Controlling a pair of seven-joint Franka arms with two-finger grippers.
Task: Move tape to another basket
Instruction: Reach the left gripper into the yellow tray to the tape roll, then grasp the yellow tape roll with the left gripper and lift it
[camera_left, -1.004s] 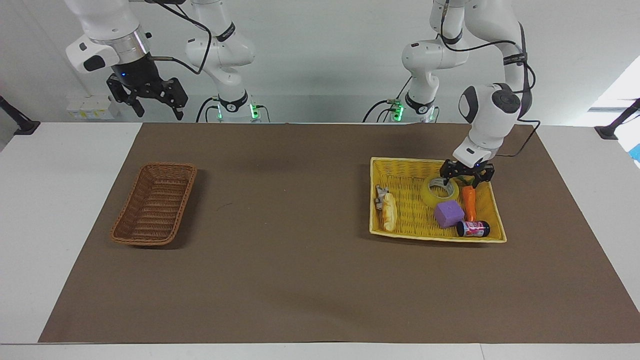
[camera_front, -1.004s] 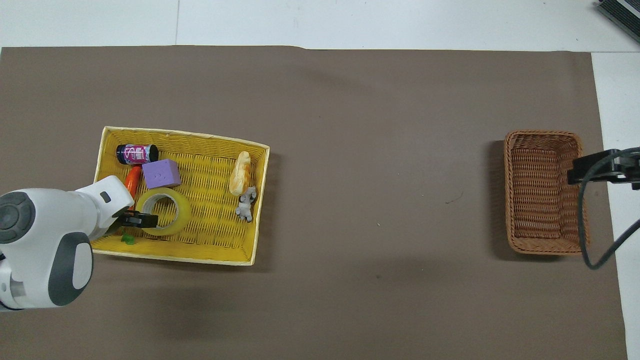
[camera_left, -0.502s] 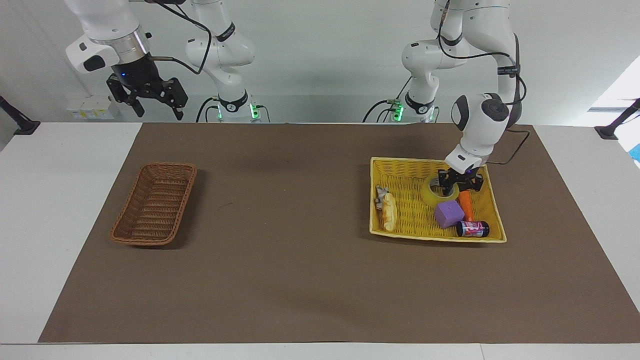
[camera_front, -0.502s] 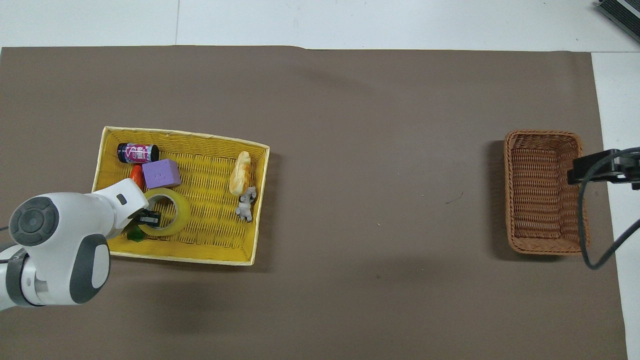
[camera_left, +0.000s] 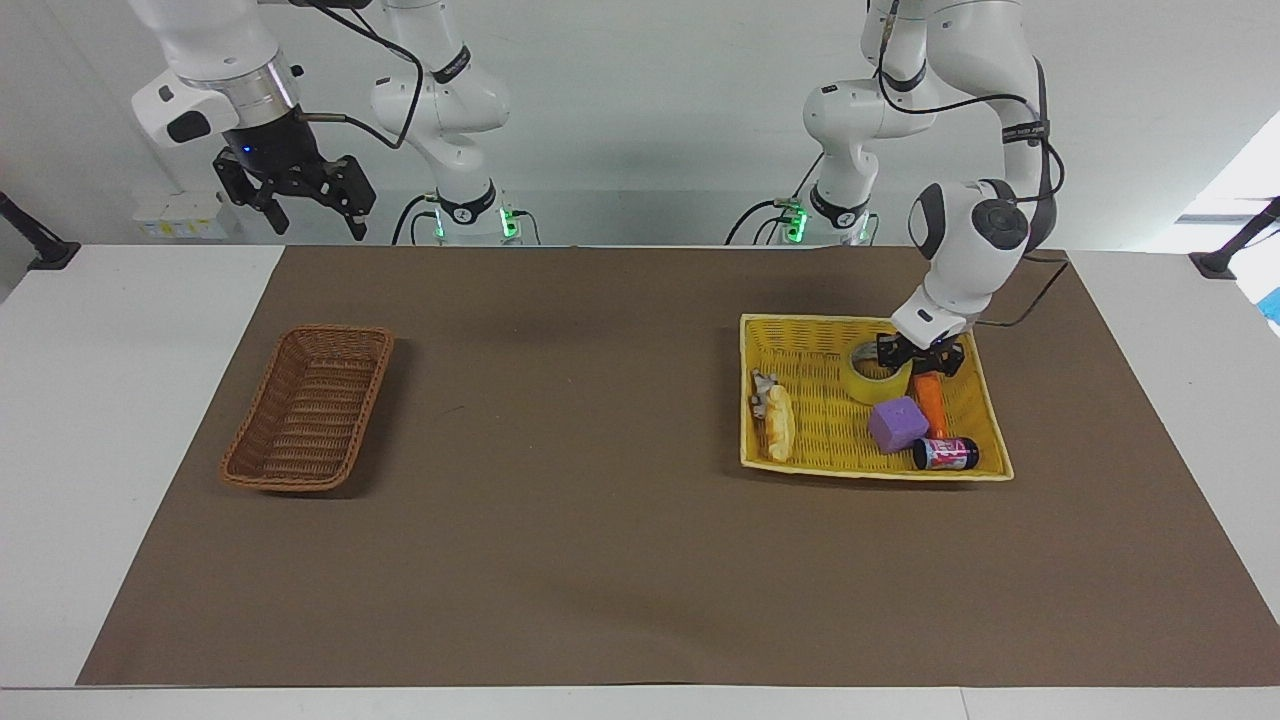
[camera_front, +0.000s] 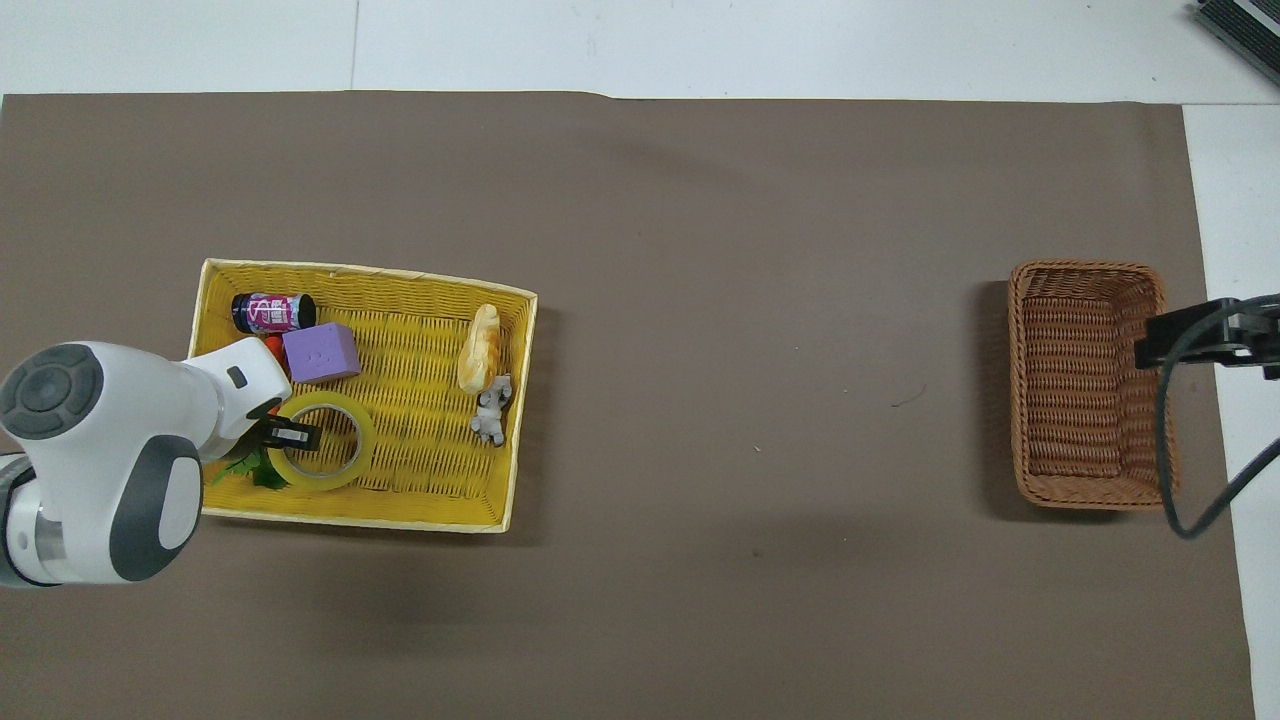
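Left pincer (camera_left: 915, 357) apparently grips the tape (camera_left: 874, 375), tilted at six o'clock in the yellow basket (camera_left: 800, 425); transfer to the wicker basket (camera_left: 310, 405) remains. Right pincer (camera_left: 300, 195) waits, released.

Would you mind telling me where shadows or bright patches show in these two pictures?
Facing view: a soft shadow lies on the mat beside the brown basket, toward the left arm's end, and daylight glares at the picture's edge near that end. Overhead view: the yellow basket throws a soft shadow on the mat, with no glare on the tape.
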